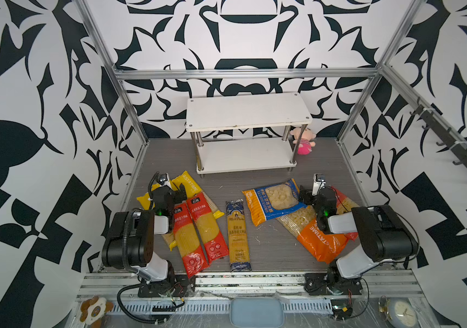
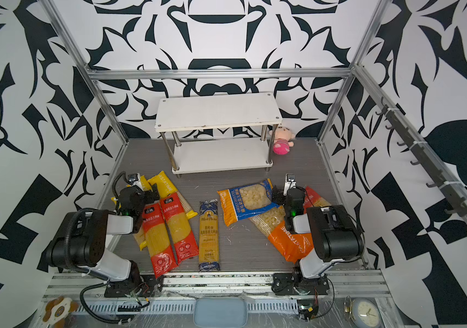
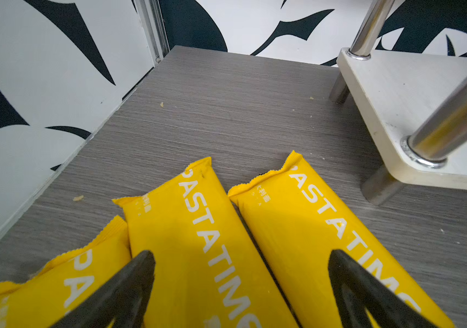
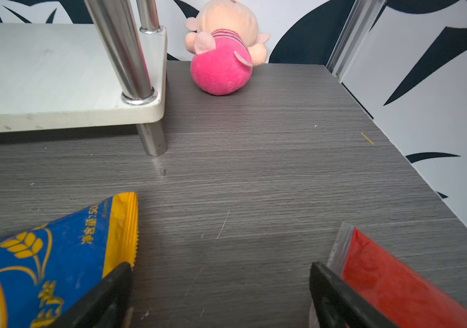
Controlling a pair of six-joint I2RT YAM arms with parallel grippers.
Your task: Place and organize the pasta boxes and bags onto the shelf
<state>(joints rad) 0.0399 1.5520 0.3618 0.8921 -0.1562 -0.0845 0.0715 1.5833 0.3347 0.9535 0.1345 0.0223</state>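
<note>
My left gripper (image 3: 242,255): fingers spread wide, gripping nothing, over the yellow packs (image 3: 187,241).
Yellow packs: three, side by side, by the desk's (image 1: 170,159) left edge.
Red spaghetti packs (image 1: 188,241): two, touching, lying across the yellow ones, reaching the front edge.
Dark blue pack (image 1: 237,235): flat, alone, front middle.
Shelf (image 1: 248,110): middle of the back edge.
Blue bag (image 1: 272,201): right of middle, overlapping the orange bag (image 1: 317,241).
My right gripper (image 4: 221,269): fingers wide apart, holding nothing, between the blue bag and the red bag (image 4: 397,284).
Red bag: by the right edge.
Doll (image 1: 303,140): just beside the shelf's right posts.
</note>
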